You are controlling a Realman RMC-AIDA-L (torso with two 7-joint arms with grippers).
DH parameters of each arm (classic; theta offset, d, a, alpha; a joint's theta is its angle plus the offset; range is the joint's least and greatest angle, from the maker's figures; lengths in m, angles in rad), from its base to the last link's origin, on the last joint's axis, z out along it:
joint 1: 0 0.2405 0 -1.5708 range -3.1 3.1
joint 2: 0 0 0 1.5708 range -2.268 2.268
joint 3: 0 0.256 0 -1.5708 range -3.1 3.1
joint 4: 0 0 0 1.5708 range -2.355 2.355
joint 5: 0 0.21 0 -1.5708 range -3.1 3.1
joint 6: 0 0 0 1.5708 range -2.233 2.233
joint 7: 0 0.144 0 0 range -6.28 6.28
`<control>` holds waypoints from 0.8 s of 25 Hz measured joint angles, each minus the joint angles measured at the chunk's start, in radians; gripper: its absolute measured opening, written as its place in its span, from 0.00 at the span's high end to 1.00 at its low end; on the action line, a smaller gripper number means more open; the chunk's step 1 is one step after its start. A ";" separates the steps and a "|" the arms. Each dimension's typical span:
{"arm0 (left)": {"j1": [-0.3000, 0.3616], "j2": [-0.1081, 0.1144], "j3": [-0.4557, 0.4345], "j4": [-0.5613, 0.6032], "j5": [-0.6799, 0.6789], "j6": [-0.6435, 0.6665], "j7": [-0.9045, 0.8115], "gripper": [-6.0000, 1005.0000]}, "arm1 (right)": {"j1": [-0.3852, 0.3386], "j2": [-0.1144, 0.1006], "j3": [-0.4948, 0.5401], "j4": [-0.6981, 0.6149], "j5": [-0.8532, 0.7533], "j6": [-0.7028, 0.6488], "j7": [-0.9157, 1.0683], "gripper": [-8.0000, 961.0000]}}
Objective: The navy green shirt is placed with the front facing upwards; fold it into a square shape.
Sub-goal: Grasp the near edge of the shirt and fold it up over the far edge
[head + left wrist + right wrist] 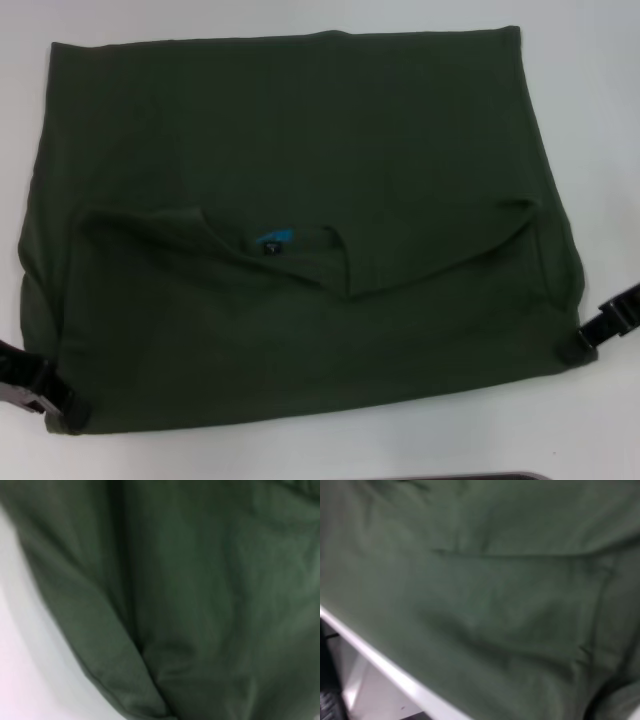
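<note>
The shirt [300,230] lies spread on the white tabletop [600,120], filling most of the head view. It is dark olive green and partly folded: the near part has been turned over onto the rest, so a curved fold edge runs across the middle from the left side to the right side. The ribbed neck opening sits near the centre of that fold, with a blue label [273,237] and a small black tag just beside it. The far edge of the cloth is fairly straight, and the near edge runs slightly slanted along the front of the tabletop. No print shows on the upper face.

The left pincer [72,408] is at the near left corner of the shirt, its black tip touching the cloth at the hem. The right pincer [575,350] is at the near right corner, its black tip also against the cloth edge. For both, I cannot tell whether they are spread or pinching the fabric.

The left wrist view shows only green cloth [200,600] with soft creases and a strip of white tabletop beside it. The right wrist view shows green cloth [495,590] up close, lying over the white tabletop edge [385,667]
</note>
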 joint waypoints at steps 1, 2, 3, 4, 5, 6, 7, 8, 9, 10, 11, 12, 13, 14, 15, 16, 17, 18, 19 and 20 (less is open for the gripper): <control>0.001 -0.002 -0.002 0.013 -0.001 0.016 0.006 0.91 | 0.005 0.000 0.003 -0.008 0.019 -0.023 -0.014 0.90; 0.003 -0.003 -0.009 0.038 -0.004 0.039 0.015 0.91 | 0.006 -0.001 0.001 -0.021 0.046 -0.042 -0.022 0.90; 0.004 -0.005 -0.019 0.068 -0.007 0.063 0.024 0.91 | 0.007 -0.004 -0.003 -0.035 0.079 -0.058 -0.026 0.90; 0.004 -0.005 -0.019 0.068 -0.007 0.063 0.024 0.91 | 0.006 -0.012 -0.008 -0.051 0.125 -0.064 -0.023 0.90; 0.008 -0.009 -0.052 0.148 -0.009 0.114 0.036 0.91 | 0.004 -0.021 -0.013 -0.055 0.165 -0.065 -0.019 0.90; 0.008 -0.008 -0.065 0.175 -0.009 0.124 0.036 0.91 | -0.001 -0.034 -0.019 -0.061 0.219 -0.067 -0.013 0.90; 0.009 -0.007 -0.073 0.189 -0.009 0.130 0.035 0.91 | -0.008 -0.054 -0.024 -0.061 0.292 -0.068 -0.008 0.90; 0.010 -0.002 -0.084 0.207 -0.009 0.135 0.033 0.91 | -0.017 -0.075 -0.032 -0.061 0.364 -0.068 -0.003 0.90; 0.010 0.003 -0.093 0.217 -0.008 0.136 0.031 0.91 | -0.028 -0.097 -0.038 -0.061 0.436 -0.067 0.002 0.90; 0.010 0.008 -0.103 0.219 -0.008 0.135 0.031 0.91 | -0.039 -0.116 -0.038 -0.060 0.499 -0.064 0.004 0.90; 0.010 0.011 -0.110 0.220 -0.008 0.134 0.032 0.91 | -0.051 -0.136 -0.037 -0.058 0.559 -0.063 0.004 0.90; 0.010 0.013 -0.121 0.220 -0.008 0.130 0.035 0.91 | -0.063 -0.150 -0.034 -0.054 0.613 -0.061 0.004 0.90; 0.010 0.013 -0.128 0.221 -0.008 0.127 0.039 0.91 | -0.075 -0.159 -0.031 -0.053 0.650 -0.059 0.002 0.90; 0.010 0.012 -0.135 0.225 -0.008 0.123 0.044 0.91 | -0.084 -0.165 -0.029 -0.052 0.679 -0.059 0.001 0.90; 0.009 0.009 -0.141 0.232 -0.008 0.120 0.049 0.91 | -0.089 -0.166 -0.027 -0.052 0.690 -0.057 0.000 0.90; 0.007 0.008 -0.151 0.242 -0.008 0.120 0.052 0.91 | -0.093 -0.167 -0.024 -0.053 0.696 -0.057 0.000 0.90; 0.005 0.006 -0.167 0.258 -0.014 0.121 0.057 0.91 | -0.095 -0.166 -0.021 -0.055 0.697 -0.057 0.001 0.90; 0.004 0.006 -0.184 0.273 -0.021 0.121 0.059 0.91 | -0.095 -0.164 -0.020 -0.055 0.697 -0.057 0.001 0.90; 0.003 0.006 -0.195 0.281 -0.033 0.121 0.061 0.91 | -0.095 -0.163 -0.019 -0.055 0.697 -0.057 0.002 0.90; 0.001 0.010 -0.215 0.291 -0.057 0.120 0.063 0.91 | -0.094 -0.160 -0.018 -0.055 0.696 -0.057 0.002 0.90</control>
